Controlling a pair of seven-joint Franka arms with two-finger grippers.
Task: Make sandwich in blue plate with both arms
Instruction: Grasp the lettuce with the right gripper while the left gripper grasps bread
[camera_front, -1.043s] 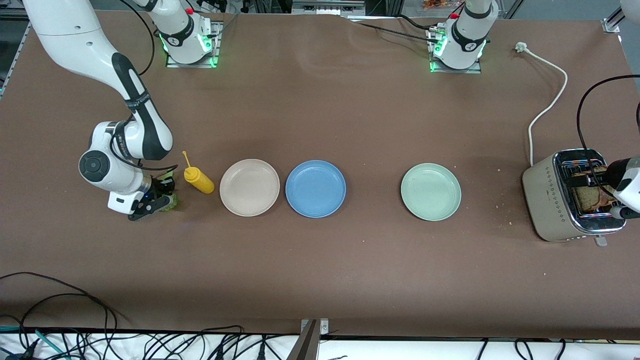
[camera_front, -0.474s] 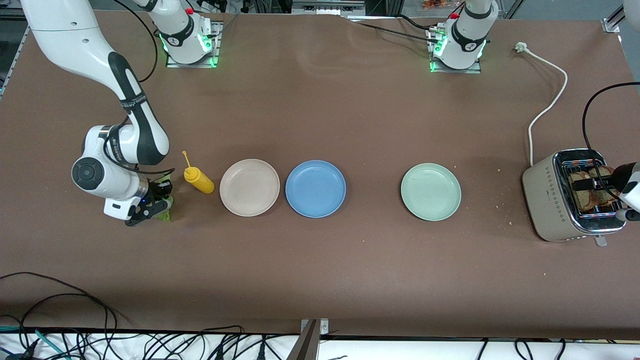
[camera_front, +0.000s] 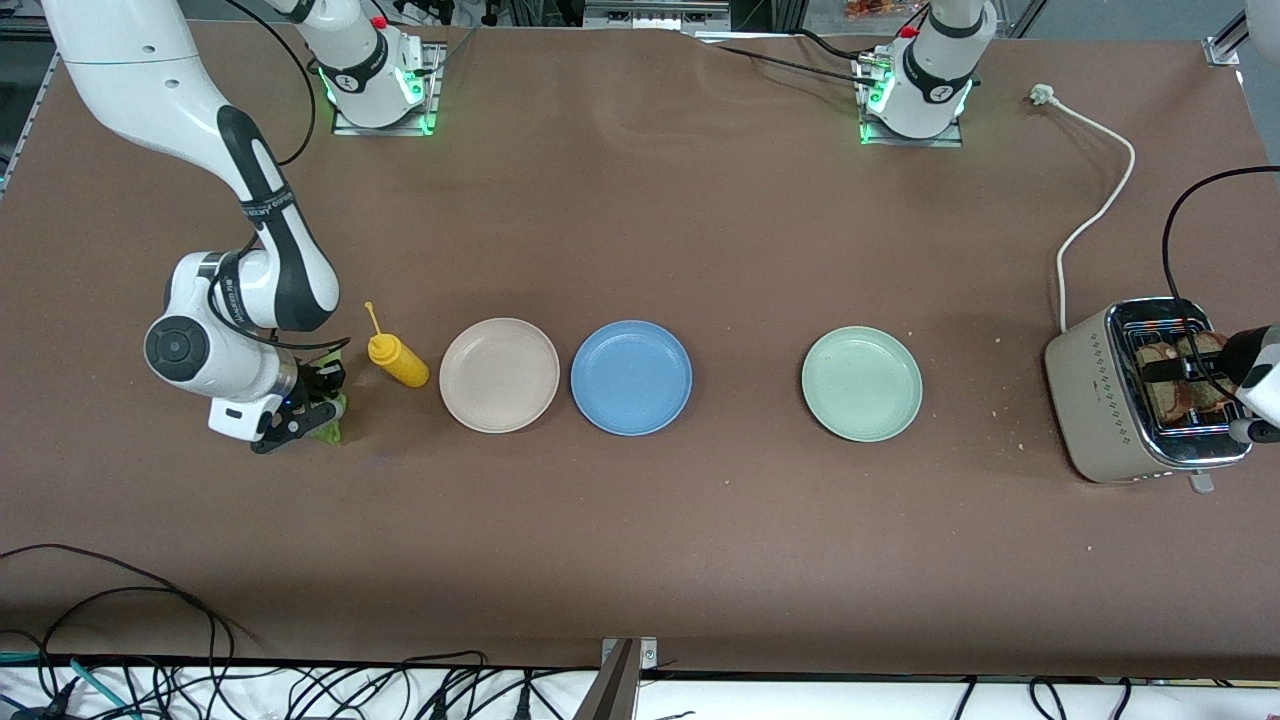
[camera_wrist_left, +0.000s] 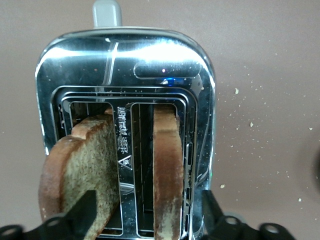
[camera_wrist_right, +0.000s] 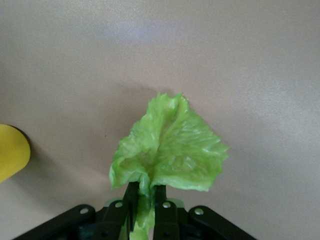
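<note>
Two brown bread slices (camera_wrist_left: 82, 160) stand upright in the slots of the toaster (camera_front: 1105, 400), seen also from above as bread slices (camera_front: 1185, 395). My left gripper (camera_wrist_left: 147, 217) hangs open just over the toaster top, one finger in front of one slice, the other finger (camera_wrist_left: 212, 210) outside the slots. My right gripper (camera_wrist_right: 145, 189) is shut on the stem of a crinkly green lettuce leaf (camera_wrist_right: 172, 145), low over the table at the right arm's end. In the front view the lettuce (camera_front: 328, 430) peeks out under the right gripper (camera_front: 305, 415). The blue plate (camera_front: 631, 377) is bare at mid-table.
A yellow squeeze bottle (camera_front: 400, 362) stands close beside the right gripper. A beige plate (camera_front: 499, 375) lies next to the blue one, and a pale green plate (camera_front: 861, 383) lies toward the toaster. The toaster's white cord (camera_front: 1095, 210) trails across the table. Crumbs lie around the toaster.
The right gripper shifted slightly toward the front camera and closed on the lettuce. The left gripper moved a little over the toaster and stays open.
</note>
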